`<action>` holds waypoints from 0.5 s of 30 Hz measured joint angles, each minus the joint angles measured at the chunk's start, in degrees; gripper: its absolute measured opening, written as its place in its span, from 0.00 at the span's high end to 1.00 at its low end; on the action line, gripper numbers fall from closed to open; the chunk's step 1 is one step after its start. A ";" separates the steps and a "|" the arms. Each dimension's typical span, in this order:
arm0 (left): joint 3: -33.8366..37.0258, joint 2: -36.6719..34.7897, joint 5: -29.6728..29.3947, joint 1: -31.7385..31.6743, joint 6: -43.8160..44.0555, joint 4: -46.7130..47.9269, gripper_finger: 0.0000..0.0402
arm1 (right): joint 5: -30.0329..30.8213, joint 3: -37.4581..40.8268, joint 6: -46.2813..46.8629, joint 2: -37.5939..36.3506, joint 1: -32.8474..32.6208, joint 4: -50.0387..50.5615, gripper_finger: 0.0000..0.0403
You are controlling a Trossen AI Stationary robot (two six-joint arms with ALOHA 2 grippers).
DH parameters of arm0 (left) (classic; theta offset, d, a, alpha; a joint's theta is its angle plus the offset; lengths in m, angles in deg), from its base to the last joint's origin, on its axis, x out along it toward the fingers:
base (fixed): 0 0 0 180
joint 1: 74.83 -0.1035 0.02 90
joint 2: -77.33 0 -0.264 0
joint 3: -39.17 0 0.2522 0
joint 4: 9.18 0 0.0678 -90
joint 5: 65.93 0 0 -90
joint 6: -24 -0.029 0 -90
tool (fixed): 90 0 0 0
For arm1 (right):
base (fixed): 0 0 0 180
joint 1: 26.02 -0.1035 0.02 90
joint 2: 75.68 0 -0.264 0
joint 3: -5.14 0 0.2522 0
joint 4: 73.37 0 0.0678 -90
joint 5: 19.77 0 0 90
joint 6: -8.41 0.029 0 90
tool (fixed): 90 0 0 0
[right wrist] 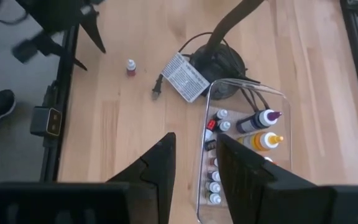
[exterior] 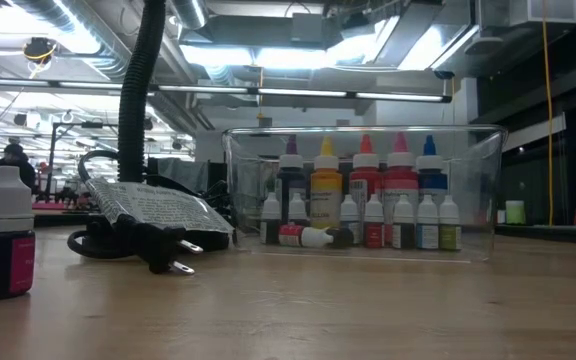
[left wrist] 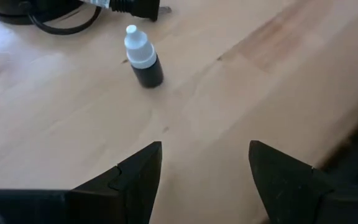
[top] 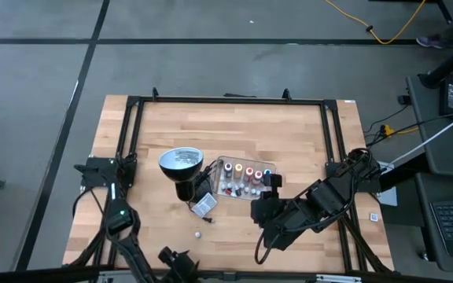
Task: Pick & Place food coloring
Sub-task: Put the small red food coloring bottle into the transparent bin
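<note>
One small food coloring bottle (left wrist: 143, 59) with a dark body and white cap stands upright on its base on the bare wood, apart from the rest (top: 198, 233) (exterior: 3, 235) (right wrist: 130, 66). Several more food coloring bottles (top: 246, 177) stand in a clear plastic tray (exterior: 476, 180), and one of them lies on its side (exterior: 313, 236). My left gripper (left wrist: 204, 168) is open, low over the table near its front edge, short of the lone bottle. My right gripper (right wrist: 197, 168) hangs high above the tray's near side. Its fingers are a narrow gap apart with nothing between them.
A black lamp with a round silvery head (top: 181, 161) stands left of the tray. Its cord, plug (exterior: 163, 255) and a printed tag (top: 204, 206) lie between the lamp and the lone bottle. A black frame (top: 132, 141) rims the table. Bare wood shows toward the far side.
</note>
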 joint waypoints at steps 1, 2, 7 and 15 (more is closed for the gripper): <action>0.00 0.59 -0.61 -0.24 0.79 0.09 0.42 | 0.02 0.00 0.00 0.00 0.00 -0.20 0.71; 0.00 1.20 -1.21 -0.39 1.70 0.30 0.41 | 0.02 0.00 0.00 0.00 0.00 -0.28 0.71; -0.15 3.43 -0.80 -1.33 6.78 0.31 0.42 | 0.00 0.00 -0.03 0.00 -0.02 -0.45 0.71; -0.21 4.55 -1.48 -2.50 13.16 2.24 0.42 | -0.02 0.00 0.07 0.00 -0.02 -1.11 0.71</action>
